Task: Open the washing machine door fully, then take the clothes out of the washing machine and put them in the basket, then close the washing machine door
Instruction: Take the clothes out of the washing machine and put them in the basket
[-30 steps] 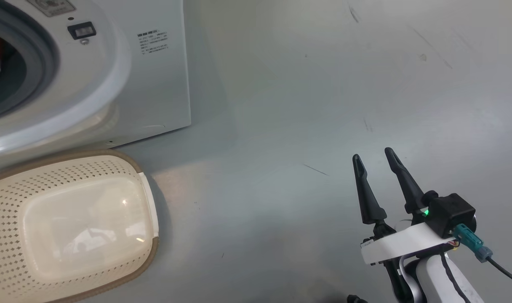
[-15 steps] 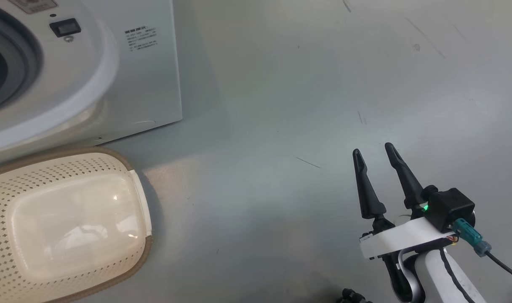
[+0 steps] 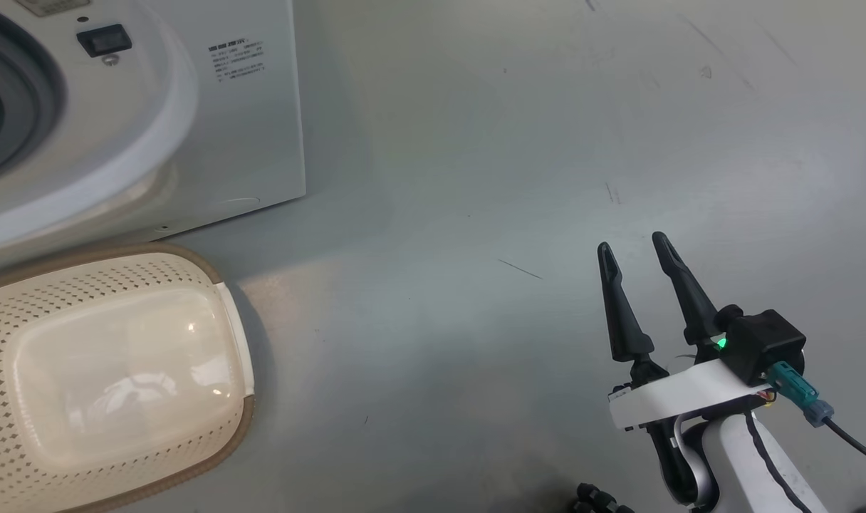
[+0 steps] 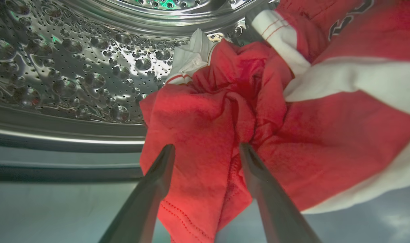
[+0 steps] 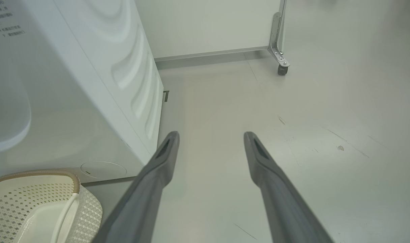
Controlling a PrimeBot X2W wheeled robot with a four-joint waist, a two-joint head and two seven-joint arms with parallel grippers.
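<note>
Left gripper (image 4: 206,145) jaws apart inside washing machine (image 4: 73,67), red clothes (image 4: 309,141) bunched between them and toward 3 o'clock. Right gripper (image 3: 631,241) apart over floor (image 3: 476,178) at 4 o'clock in head view; basket (image 3: 120,274) at 8 o'clock.

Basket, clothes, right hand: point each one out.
basket (image 3: 105,274), head view, perforated far wall.
clothes (image 4: 191,114), left wrist view, bunched red fabric.
right hand (image 3: 631,242), head view, midway between its fingertips.
</note>
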